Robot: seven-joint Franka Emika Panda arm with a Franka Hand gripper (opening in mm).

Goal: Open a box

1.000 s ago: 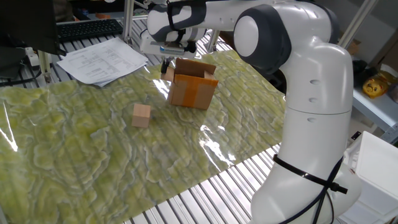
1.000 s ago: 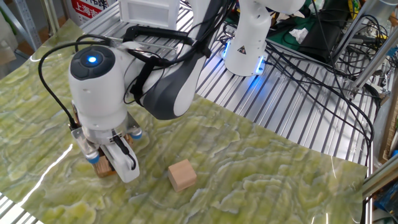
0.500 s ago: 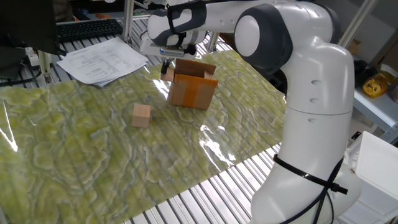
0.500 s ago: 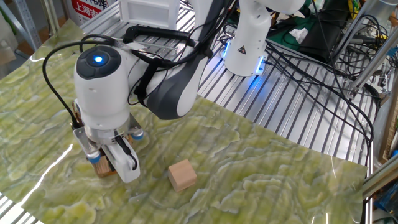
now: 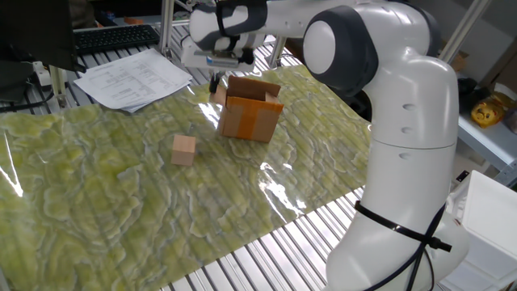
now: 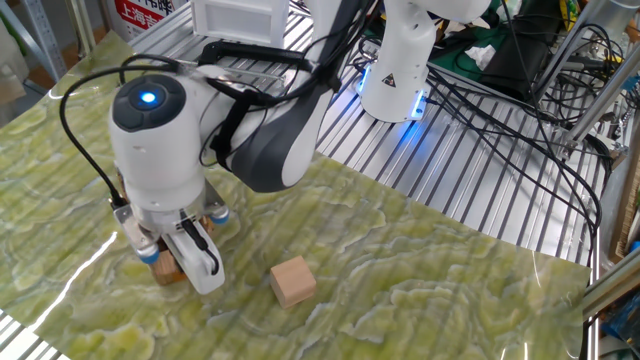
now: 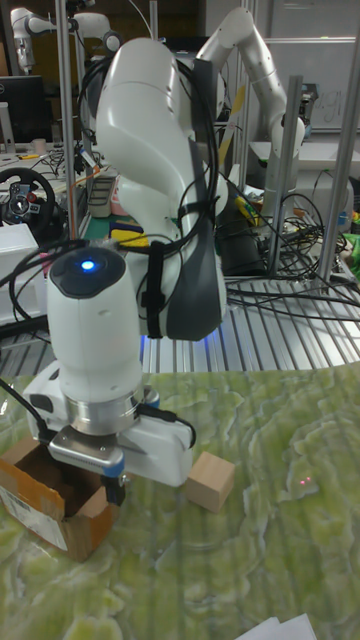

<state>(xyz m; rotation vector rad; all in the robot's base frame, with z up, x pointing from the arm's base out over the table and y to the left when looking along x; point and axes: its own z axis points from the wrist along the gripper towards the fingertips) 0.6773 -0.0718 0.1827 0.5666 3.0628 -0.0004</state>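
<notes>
My fingers (image 7: 113,487) are pointing straight down at a side flap of the box (image 5: 251,109), with the dark tips hanging just outside its open top. Only one dark tip is showing clearly in the tall fixed view; I cannot tell whether the fingers are apart or together, or whether they are touching a flap.

My wrist is standing vertical above the box, a blue light glowing on its top cap (image 6: 149,97). In the other fixed view my hand is covering most of the box, leaving just a brown corner showing beneath it. My forearm is reaching out level from the elbow, and my white base column (image 5: 408,162) is rising at the desk's edge.

The box is sitting upright on the green marbled sheet (image 5: 121,202) covering the desk, toward the far side. Its flaps are standing up, the interior is showing, and an orange tape band is running down the front face.

A small wooden cube (image 5: 184,149) is lying on the sheet, well apart from the box. Loose papers (image 5: 133,78) are lying beyond the sheet's edge, with a black keyboard (image 5: 113,37) behind them.
</notes>
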